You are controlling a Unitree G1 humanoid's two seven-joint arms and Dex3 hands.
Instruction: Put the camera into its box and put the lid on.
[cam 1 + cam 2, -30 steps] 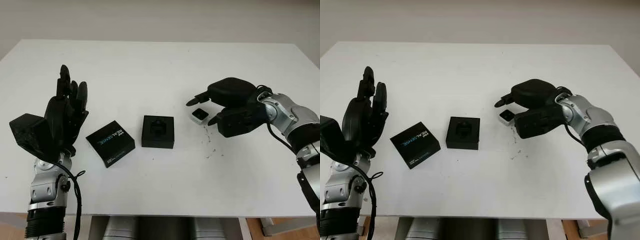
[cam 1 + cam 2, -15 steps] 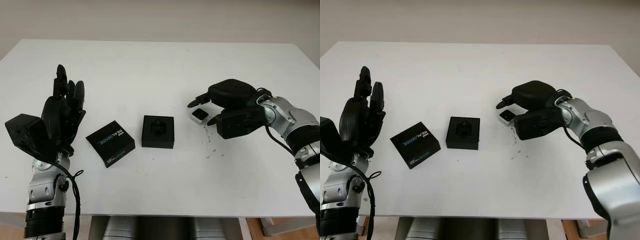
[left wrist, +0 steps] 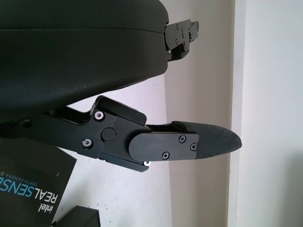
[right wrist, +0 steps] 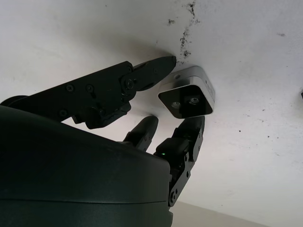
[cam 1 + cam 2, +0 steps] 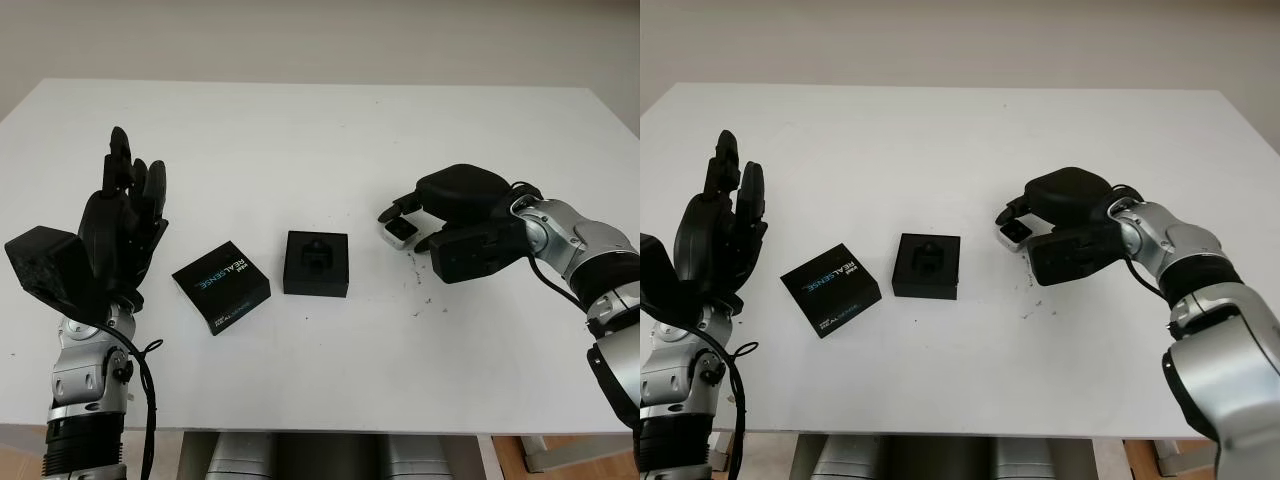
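The small silver camera (image 5: 400, 231) lies on the white table (image 5: 330, 130), right of centre, with the right hand (image 5: 455, 213) closing around it, fingers (image 4: 187, 137) at its sides but not clearly gripping. The open box (image 5: 316, 263) sits mid-table, the lid (image 5: 221, 286) beside it toward the left edge. The left hand (image 5: 125, 225) is open, raised above the left edge.

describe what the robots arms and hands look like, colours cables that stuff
Both hands, the left hand and the right hand, are matte black, each with a bulky rounded shell and three jointed fingers fastened with small screws. The forearms are silver metal with black ribbed bands at the joints. Thin black cables loop loosely beside each wrist. A boxy black camera mount sits on the left wrist.
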